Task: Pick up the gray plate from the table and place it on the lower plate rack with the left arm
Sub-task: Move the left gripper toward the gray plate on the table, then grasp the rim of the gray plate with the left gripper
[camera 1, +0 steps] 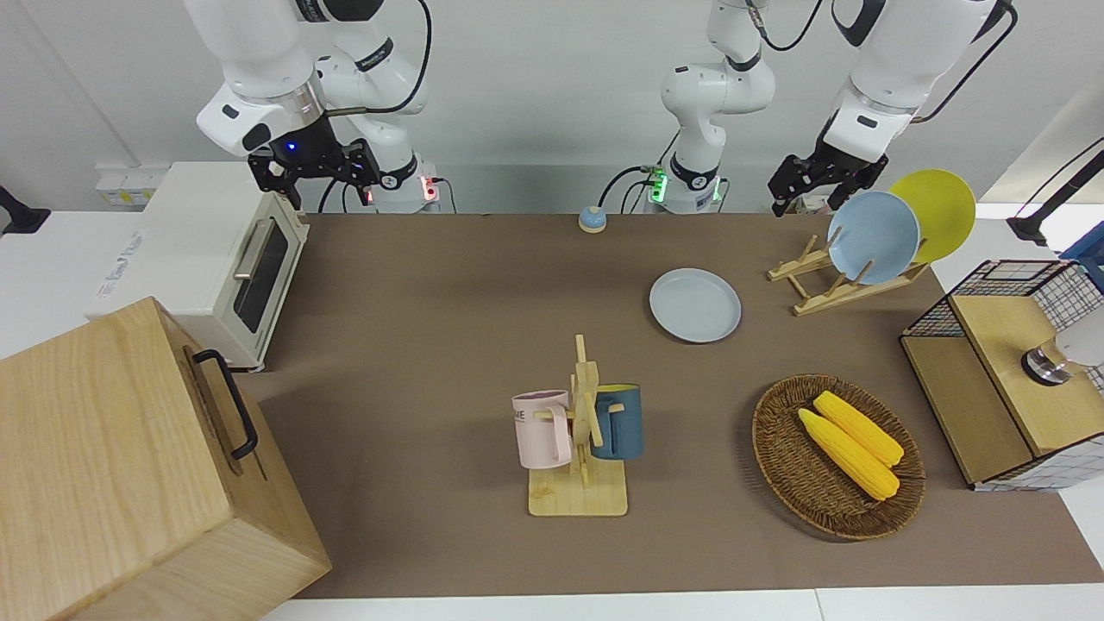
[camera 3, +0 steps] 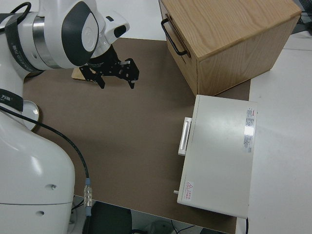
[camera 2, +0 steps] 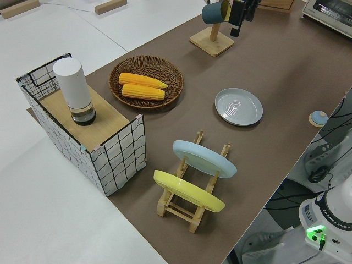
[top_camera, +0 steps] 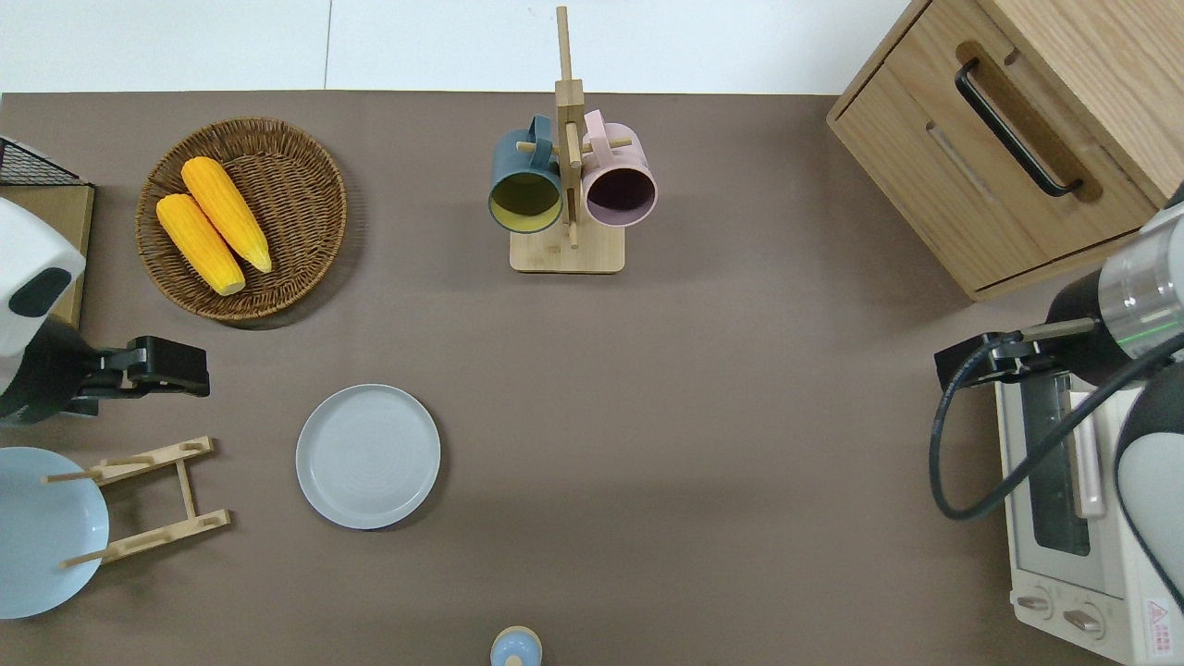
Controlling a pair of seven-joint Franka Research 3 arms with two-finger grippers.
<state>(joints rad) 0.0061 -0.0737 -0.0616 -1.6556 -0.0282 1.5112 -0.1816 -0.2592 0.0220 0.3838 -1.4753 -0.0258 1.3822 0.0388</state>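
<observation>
Nearest the front camera, the wooden cabinet [camera 1: 129,466] sits at the desk [camera 1: 414,285] corner on the right arm's end. Nothing of the task looks done yet: the gray plate [top_camera: 368,456] lies flat on the mat, untouched, just beside the lower plate rack [top_camera: 148,499], which already carries the light blue plate [camera 1: 873,237] and the yellow plate [camera 1: 936,211]. The left end effector [top_camera: 180,365] hangs empty, fingers seemingly parted, over bare mat between the wicker basket [top_camera: 242,217] and the rack, well apart from the plate. The right arm is parked.
</observation>
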